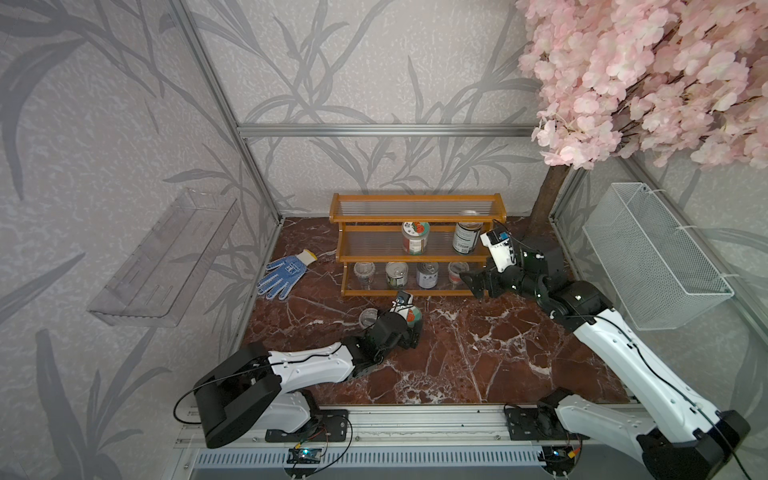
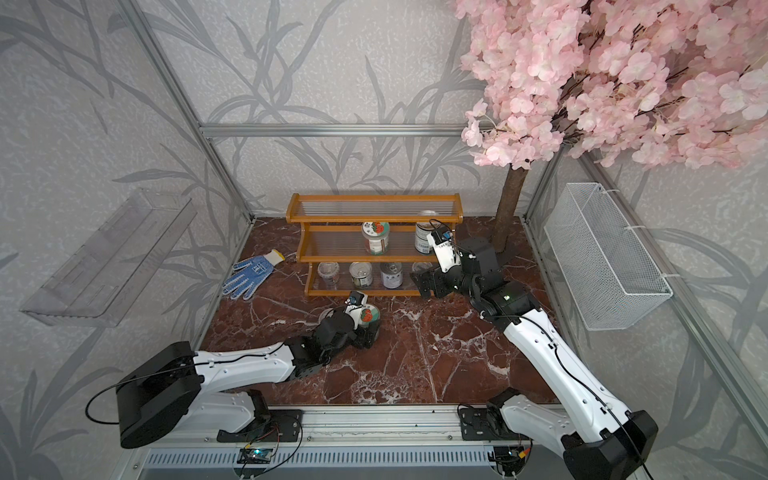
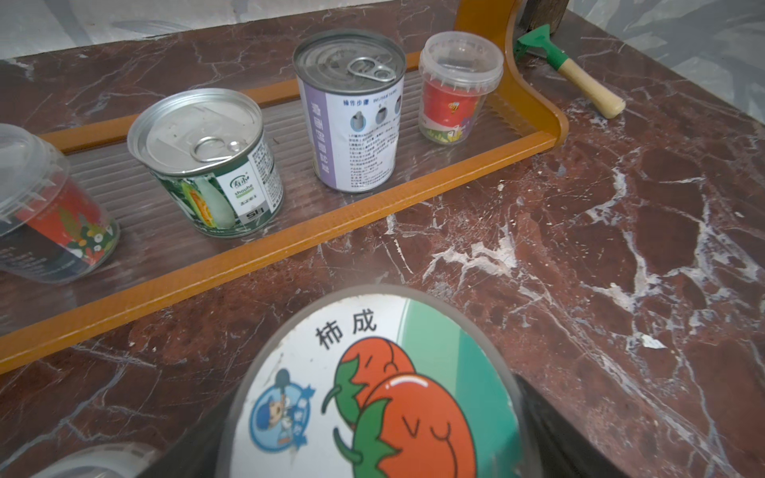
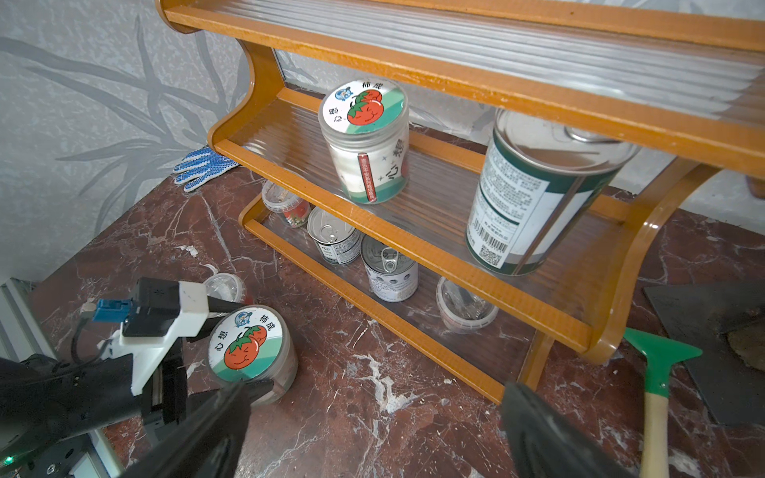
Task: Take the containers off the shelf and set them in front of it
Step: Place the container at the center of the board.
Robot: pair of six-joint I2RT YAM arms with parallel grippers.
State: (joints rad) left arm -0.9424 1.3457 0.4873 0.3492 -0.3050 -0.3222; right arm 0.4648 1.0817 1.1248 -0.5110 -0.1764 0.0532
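Logged on left arm (image 1: pixel 307 365) and right arm (image 1: pixel 640 361): white link shells, black joints and bases, thin black cables, small dark screws. White wrist-camera bracket (image 4: pixel 157 343), blue plug (image 4: pixel 108 310).

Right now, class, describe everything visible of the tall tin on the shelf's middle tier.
The tall tin is a metal cylinder with a white and green label bearing a barcode and QR code. Its pull-tab top hides partly under the top tier. It stands upright on the ribbed middle panel of the shelf; nothing grips it.
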